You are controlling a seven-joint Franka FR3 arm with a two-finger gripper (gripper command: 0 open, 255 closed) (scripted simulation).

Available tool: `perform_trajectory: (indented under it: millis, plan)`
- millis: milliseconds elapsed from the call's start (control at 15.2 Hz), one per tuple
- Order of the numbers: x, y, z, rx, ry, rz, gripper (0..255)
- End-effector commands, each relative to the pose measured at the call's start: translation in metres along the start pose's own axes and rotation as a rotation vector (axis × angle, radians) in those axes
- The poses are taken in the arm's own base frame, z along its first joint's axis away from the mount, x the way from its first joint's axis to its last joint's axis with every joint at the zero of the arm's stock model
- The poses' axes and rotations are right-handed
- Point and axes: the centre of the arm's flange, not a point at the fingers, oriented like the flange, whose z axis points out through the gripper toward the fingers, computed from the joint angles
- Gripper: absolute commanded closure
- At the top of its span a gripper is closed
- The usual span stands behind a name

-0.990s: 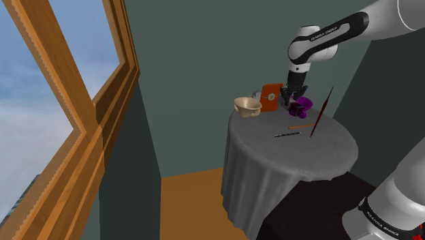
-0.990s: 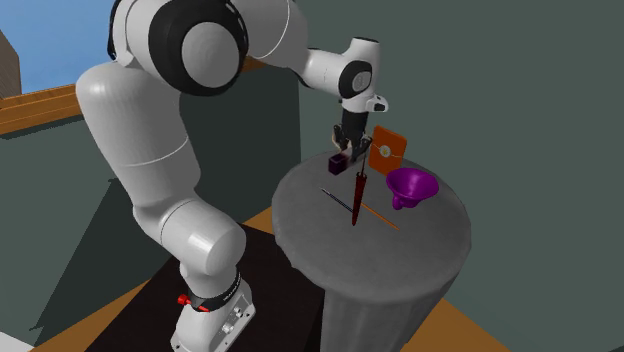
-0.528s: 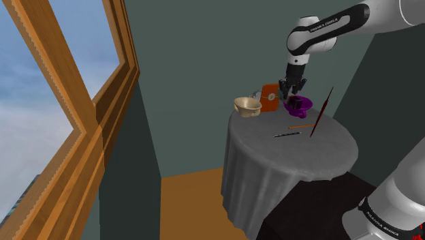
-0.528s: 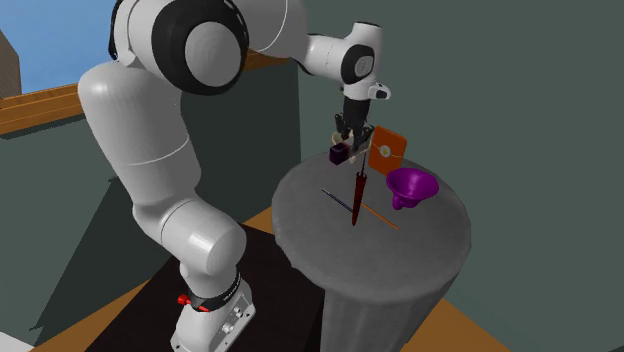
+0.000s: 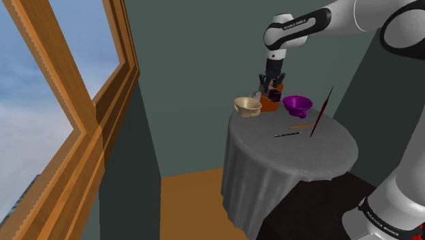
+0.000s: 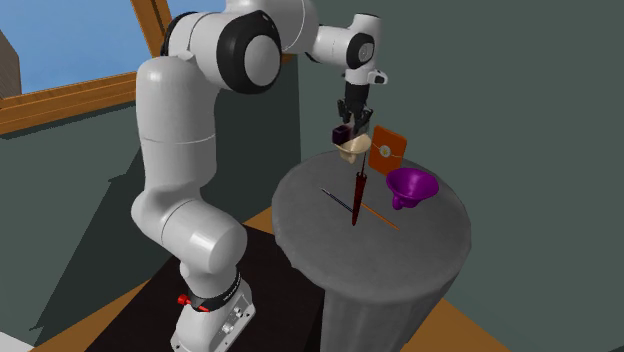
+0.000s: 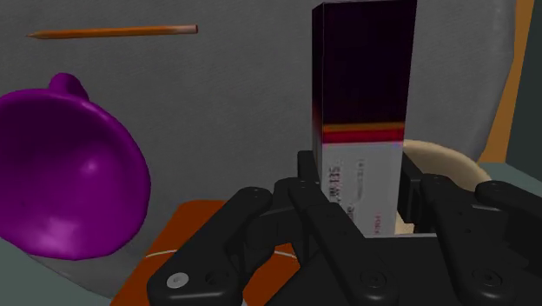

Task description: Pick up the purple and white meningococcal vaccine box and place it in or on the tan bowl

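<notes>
One grey-draped round table (image 5: 300, 148), teal walls (image 5: 194, 61), wooden window (image 5: 75, 95), fingers (image 5: 270, 83) clasping purple box (image 7: 360, 78)

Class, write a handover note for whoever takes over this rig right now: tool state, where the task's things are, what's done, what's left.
Tool: shut on the purple and white vaccine box.
Box: in the air above the round table, close to the tan bowl.
Done: grasp and lift.
Left: bring the box over the bowl, lower it, open the tool.
</notes>
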Motion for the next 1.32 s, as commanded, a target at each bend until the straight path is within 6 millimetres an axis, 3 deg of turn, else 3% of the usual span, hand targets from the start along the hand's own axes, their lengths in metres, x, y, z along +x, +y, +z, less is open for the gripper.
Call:
perform_trajectory:
  millis: [0,462,1254]
  plan:
    - [0.020,-0.018,-0.007,0.001,0.000,0.000,255]
    - [0.089,-0.075,-0.019,0.001,0.000,0.000,255]
    - [0.094,-0.076,0.044,0.001,0.000,0.000,255]
